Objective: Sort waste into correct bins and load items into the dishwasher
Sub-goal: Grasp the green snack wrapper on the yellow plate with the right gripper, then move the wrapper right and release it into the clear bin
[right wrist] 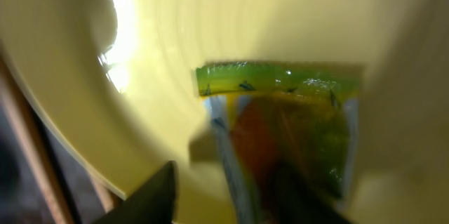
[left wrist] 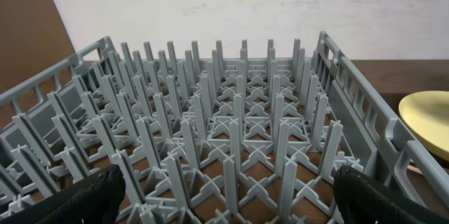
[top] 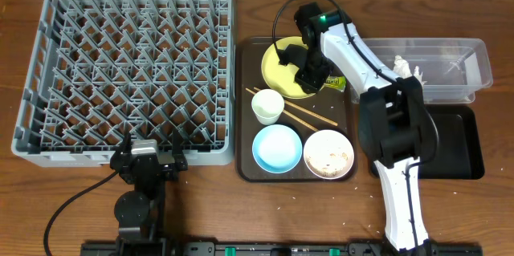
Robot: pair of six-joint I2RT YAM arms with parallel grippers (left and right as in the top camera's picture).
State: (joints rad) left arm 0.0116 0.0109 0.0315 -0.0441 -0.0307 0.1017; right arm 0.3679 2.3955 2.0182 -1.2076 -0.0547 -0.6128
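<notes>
The green-and-yellow snack wrapper point(right wrist: 280, 126) lies on the yellow plate point(right wrist: 210, 20) at the back of the brown tray. My right gripper point(top: 312, 75) is down over the plate point(top: 277, 67), with the wrapper point(top: 334, 83) showing at its right side. In the right wrist view the right gripper point(right wrist: 235, 196) straddles the wrapper: the left finger point(right wrist: 151, 199) stands a little off its edge, the other is a dark blur at it. My left gripper point(left wrist: 228, 196) is wide open and holds nothing, at the near edge of the grey dish rack point(top: 128, 71).
On the brown tray point(top: 245, 168) stand a white cup point(top: 267, 106), a light blue bowl point(top: 277, 148) and a white bowl point(top: 328, 153) with food scraps, with chopsticks point(top: 301, 111) between them. A clear container point(top: 450, 63) and a black tray point(top: 462, 148) lie to the right.
</notes>
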